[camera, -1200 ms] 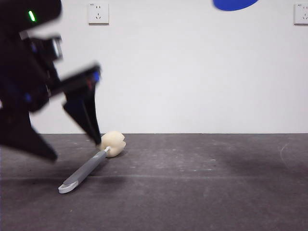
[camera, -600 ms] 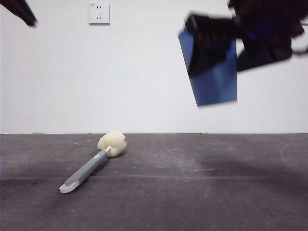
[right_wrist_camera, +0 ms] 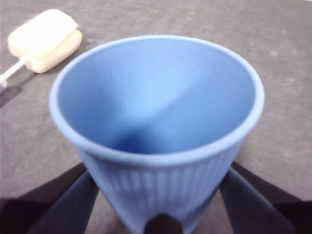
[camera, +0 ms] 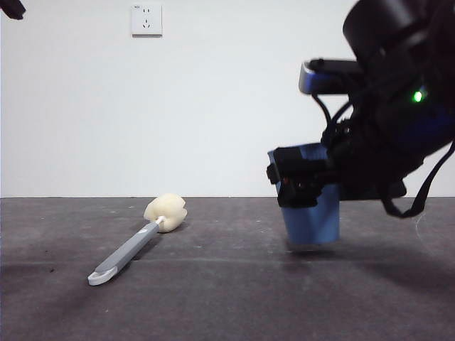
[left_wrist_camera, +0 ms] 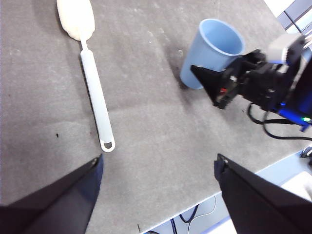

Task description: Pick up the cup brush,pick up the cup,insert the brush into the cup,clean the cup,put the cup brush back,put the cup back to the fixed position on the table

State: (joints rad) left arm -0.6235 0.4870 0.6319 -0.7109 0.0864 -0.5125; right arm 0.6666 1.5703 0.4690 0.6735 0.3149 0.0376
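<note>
We've got the right pincer (camera: 302, 186) pinching the blue cup (camera: 311, 213) just over the tabletop (camera: 227, 298). Set it down flat before letting go. Left pincer (left_wrist_camera: 158, 168) is spread, cup brush (camera: 135, 241) lying well apart.

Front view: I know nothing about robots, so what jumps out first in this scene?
The big dark right gripper stands out, clamped on the blue cup, upright at or just above the table on the right. To the left, the cup brush lies flat, its cream sponge head toward the wall. The left gripper hangs high, jaws open and empty.
</note>
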